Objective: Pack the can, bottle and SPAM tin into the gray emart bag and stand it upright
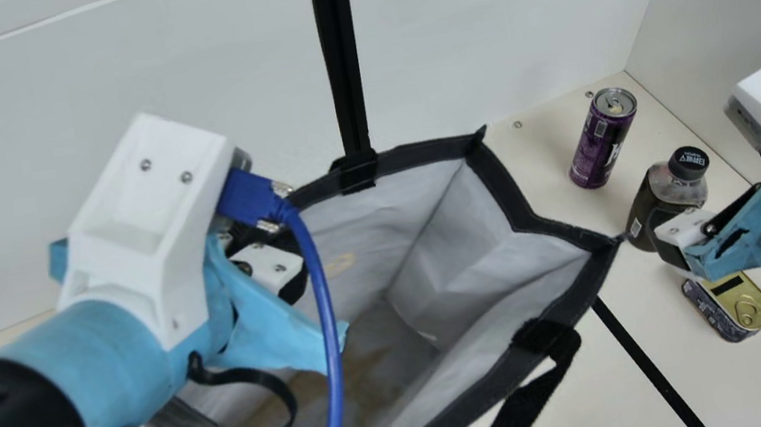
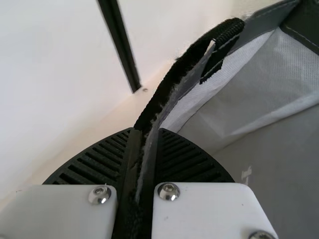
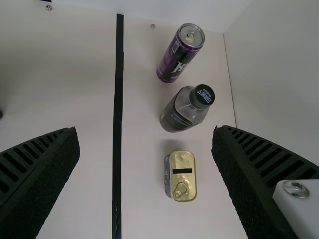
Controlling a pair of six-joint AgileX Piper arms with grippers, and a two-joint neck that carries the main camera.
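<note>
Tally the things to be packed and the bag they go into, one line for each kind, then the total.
Can: 1
Bottle: 1
SPAM tin: 1
Gray bag: 1
Total: 4

Bright, diffuse light with soft, faint shadows

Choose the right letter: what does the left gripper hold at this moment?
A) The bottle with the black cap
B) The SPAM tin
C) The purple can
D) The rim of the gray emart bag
D: in the left wrist view, the left gripper is closed on the rim of the gray emart bag.
</note>
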